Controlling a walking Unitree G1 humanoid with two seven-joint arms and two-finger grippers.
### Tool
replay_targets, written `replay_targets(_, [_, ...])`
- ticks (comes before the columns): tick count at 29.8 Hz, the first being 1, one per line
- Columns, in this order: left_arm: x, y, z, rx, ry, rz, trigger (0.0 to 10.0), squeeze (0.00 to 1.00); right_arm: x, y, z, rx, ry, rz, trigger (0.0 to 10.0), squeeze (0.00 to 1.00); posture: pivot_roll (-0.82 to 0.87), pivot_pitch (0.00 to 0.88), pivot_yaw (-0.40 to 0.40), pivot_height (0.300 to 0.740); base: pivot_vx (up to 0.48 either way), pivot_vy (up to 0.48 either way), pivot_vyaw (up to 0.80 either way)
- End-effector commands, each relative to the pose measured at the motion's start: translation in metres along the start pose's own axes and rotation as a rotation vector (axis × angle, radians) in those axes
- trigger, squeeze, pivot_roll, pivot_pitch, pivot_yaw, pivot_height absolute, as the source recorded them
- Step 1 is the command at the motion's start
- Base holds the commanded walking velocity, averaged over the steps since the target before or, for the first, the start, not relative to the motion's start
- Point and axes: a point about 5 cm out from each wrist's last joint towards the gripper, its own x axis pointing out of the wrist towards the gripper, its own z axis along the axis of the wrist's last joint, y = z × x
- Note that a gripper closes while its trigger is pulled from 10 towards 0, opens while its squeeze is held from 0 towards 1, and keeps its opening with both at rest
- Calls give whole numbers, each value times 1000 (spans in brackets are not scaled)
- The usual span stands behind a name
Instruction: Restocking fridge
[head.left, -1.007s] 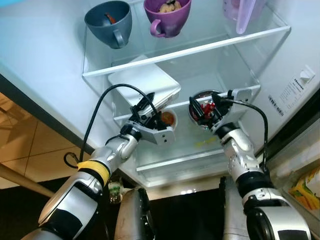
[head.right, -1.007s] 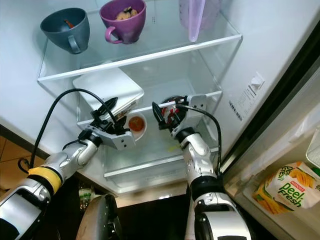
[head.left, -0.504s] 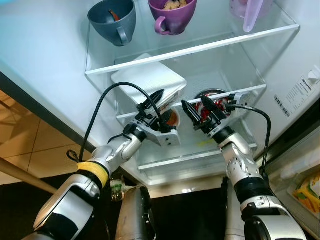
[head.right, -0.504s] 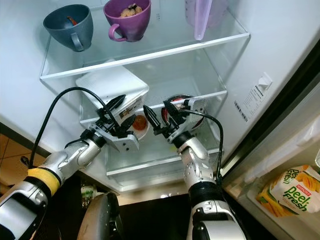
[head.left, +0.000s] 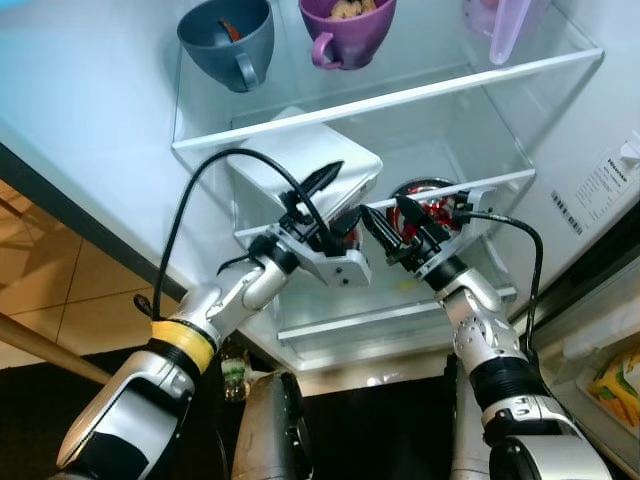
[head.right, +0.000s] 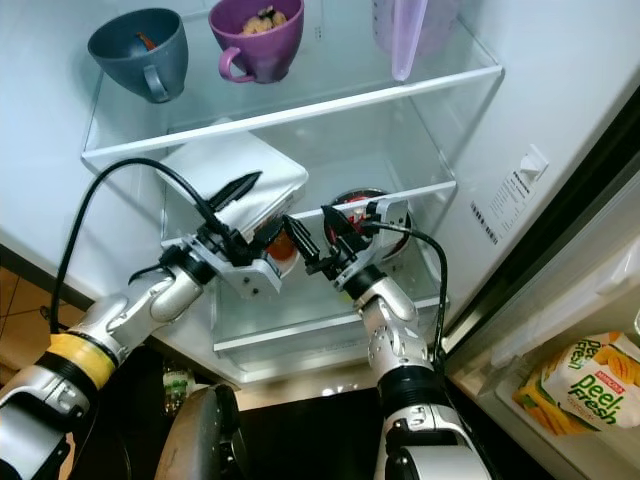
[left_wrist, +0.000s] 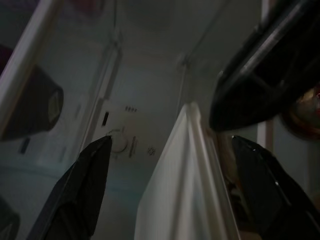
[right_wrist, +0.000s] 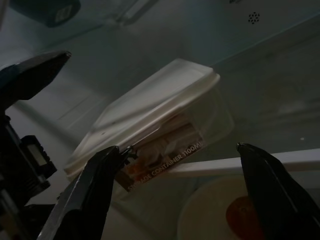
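- Both arms are raised into the open fridge (head.right: 470, 215), where a white lidded storage container (head.right: 225, 180) is seen on the middle glass shelf (head.right: 420, 190), turned at an angle with its near corner jutting over the shelf's front edge.
- The left gripper (head.left: 335, 200) is set at the container's front corner, its fingers spread wide with one above the lid and one below by the shelf edge, apparently to bracket the box for a hold or a push; nothing is clamped yet.
- In the left wrist view, the container's white edge (left_wrist: 175, 180) is seen running between the two parted black fingers (left_wrist: 75, 195).
- The right gripper (head.right: 315, 235) is held just beside the left one, fingers also wide apart and empty, pointed toward the container's labelled side, probably to steady the box from the other side.
- Just below and between the two grippers, a small white bowl of red sauce (right_wrist: 225, 215) is seen; close behind the right gripper sits a round steel bowl with red contents (head.left: 430, 195).
- Well above both grippers, on the upper shelf (head.right: 300, 110), a grey cup (head.right: 135, 50), a purple cup (head.right: 260, 35) and a lilac jug (head.right: 405, 30) are already stocked.
- A juice carton (head.right: 590, 375) is seen far off the right arm's side, in the door.
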Motion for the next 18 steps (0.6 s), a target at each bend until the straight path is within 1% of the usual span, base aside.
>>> replay_targets(1, [-3,5,4,-64,-22,17,10000,0,-3,3,-10,12,39,11,10000,0,-37,290,152,530,0,0,0])
replay_targets(2, [-1,11,16,-190,-48,58,10000,0,-6,0,-8,7,39,16,10000,0,-36,290,152,530,0,0,0])
replay_targets(3, [-1,13,22,-254,-62,84,10000,0,-7,-1,-7,4,39,17,10000,0,-32,285,150,530,0,0,0])
replay_targets(5, [-1,13,22,-254,-62,84,10000,0,-7,-1,-7,4,39,17,10000,0,-32,285,150,530,0,0,0])
replay_targets(7, [0,16,35,-370,-91,105,10000,0,-10,-5,-5,-7,41,11,10000,0,-31,281,149,530,0,0,0])
replay_targets(8, [0,16,35,-370,-91,105,10000,0,-10,-5,-5,-7,41,11,10000,0,-31,281,149,530,0,0,0])
replay_targets(9, [0,16,40,-421,-101,109,10000,0,-12,-7,-4,-12,43,8,10000,0,-27,276,147,530,0,0,0])
replay_targets(10, [-2,13,49,-505,-113,107,10000,0,-13,-10,-2,-20,42,2,10000,0,-25,273,146,530,0,0,0])
replay_targets(11, [-2,13,49,-505,-113,107,10000,0,-13,-10,-2,-20,42,2,10000,0,-25,273,146,530,0,0,0])
replay_targets(12, [-5,10,56,-596,-121,95,10000,0,-15,-12,0,-29,45,-4,10000,0,-23,270,146,530,0,0,0])
replay_targets(13, [-5,10,56,-596,-121,95,10000,0,-15,-12,0,-29,45,-4,10000,0,-23,270,146,530,0,0,0])
replay_targets(14, [-9,5,62,-675,-125,80,10000,0,-16,-14,1,-38,50,-8,10000,0,-20,265,148,530,0,0,0])
replay_targets(15, [-11,2,65,-723,-127,69,10000,0,-16,-15,1,-45,53,-11,10000,0,-19,264,148,530,0,0,0])
replay_targets(16, [-11,2,65,-723,-127,69,10000,0,-16,-15,1,-45,53,-11,10000,0,-19,264,148,530,0,0,0])
replay_targets(17, [-22,-8,73,-815,-118,23,10000,0,-18,-16,1,-59,62,-12,10000,0,-11,256,153,530,0,0,0])
replay_targets(18, [-25,-11,75,-847,-115,7,10000,0,-18,-17,1,-65,67,-11,10000,0,-11,256,153,530,0,0,0])
